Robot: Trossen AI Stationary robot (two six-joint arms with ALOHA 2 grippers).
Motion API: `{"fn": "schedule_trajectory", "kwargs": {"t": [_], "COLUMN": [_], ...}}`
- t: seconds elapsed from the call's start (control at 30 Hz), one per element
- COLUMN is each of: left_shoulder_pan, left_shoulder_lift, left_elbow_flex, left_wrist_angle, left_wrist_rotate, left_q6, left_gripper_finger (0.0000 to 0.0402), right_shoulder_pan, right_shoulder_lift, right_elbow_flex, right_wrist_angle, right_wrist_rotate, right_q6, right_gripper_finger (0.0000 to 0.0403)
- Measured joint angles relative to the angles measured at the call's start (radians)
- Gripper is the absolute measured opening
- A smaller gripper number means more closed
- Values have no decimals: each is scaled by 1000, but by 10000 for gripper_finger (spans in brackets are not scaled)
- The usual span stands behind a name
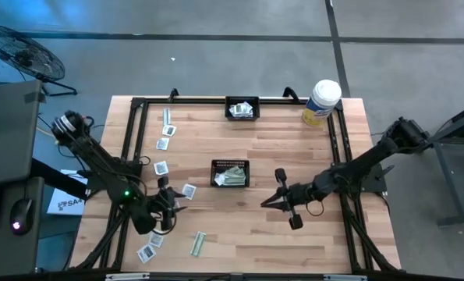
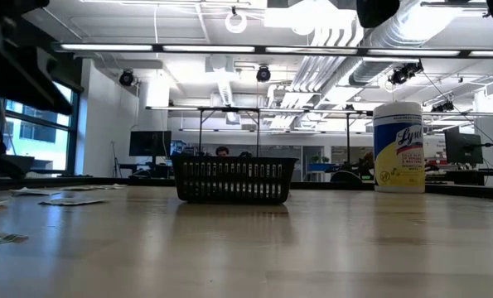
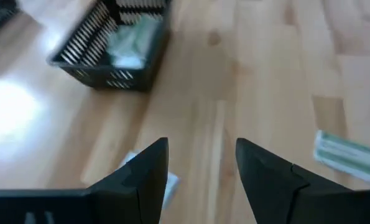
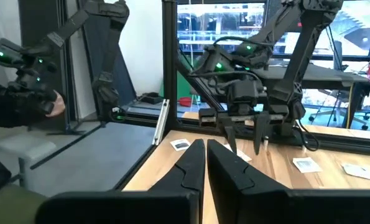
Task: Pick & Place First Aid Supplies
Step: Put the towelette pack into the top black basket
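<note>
The fingers [image 3: 148,171] of the left gripper [image 3: 200,174] are seen spread apart with nothing between them, held over bare wood at the left front of the table [image 1: 294,140]. A white packet [image 3: 169,183] is partly hidden under one finger, and a green-and-white strip [image 3: 346,152] lies just off to the other side. The right gripper [image 4: 204,163] is held with its fingers pressed together, empty, waiting at the right of the table.

Further out, loose square packets [image 1: 161,167] are scattered along the left side, some close together, with a strip [image 1: 198,243] near the front edge. The centre basket [image 1: 230,173] already holds several pieces, and a second basket [image 1: 241,108] at the far edge holds white packets. A canister [image 1: 322,101] stands at the far right corner.

Risks noted: the packets are flat and thin, so a descent slightly off line is judged likely to push one across the wood rather than pinch it. The packet half covered by a finger could be pinned or creased. A weak grip on an edge could let a packet be dropped short of the basket.
</note>
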Motion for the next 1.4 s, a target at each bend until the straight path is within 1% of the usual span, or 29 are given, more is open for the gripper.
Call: {"fn": "schedule_trajectory", "kwargs": {"t": [0.13, 0.27, 0.47, 0.57, 0.7, 0.83, 1.0, 1.13, 1.3, 1.4], "left_shoulder_pan": [1, 0, 0, 1, 27, 73, 122, 148, 178, 217], "left_shoulder_lift": [-30, -56, -44, -42, -41, -41, -42, -37, -22, 5], "left_elbow_flex": [-73, -105, -106, -107, -132, -171, -177, -177, -177, -177], "left_wrist_angle": [54, 103, 106, 103, 146, 220, 230, 210, 225, 221], "left_wrist_rotate": [64, 66, 88, 89, 112, 163, 219, 282, 282, 324], "left_q6": [0, -22, -23, -24, -26, 39, 133, 161, 250, 275], "left_gripper_finger": [184, 184, 184, 184, 184, 184, 184, 184, 184, 184], "right_shoulder_pan": [-3, -3, -3, -2, 1, 6, 6, 6, 6, 6], "right_shoulder_lift": [62, 114, 124, 124, 124, 124, 124, 124, 124, 124], "right_elbow_flex": [0, -1, -1, -1, -1, -1, -1, -1, -1, -1], "right_wrist_angle": [77, 134, 148, 148, 148, 149, 148, 148, 148, 148], "right_wrist_rotate": [0, -12, -17, -44, -62, -61, -60, -57, -50, -48], "right_q6": [1, 2, 25, 27, 27, 12, 12, 3, -4, -5], "right_gripper_finger": [12, 12, 12, 12, 12, 12, 12, 12, 12, 12]}}
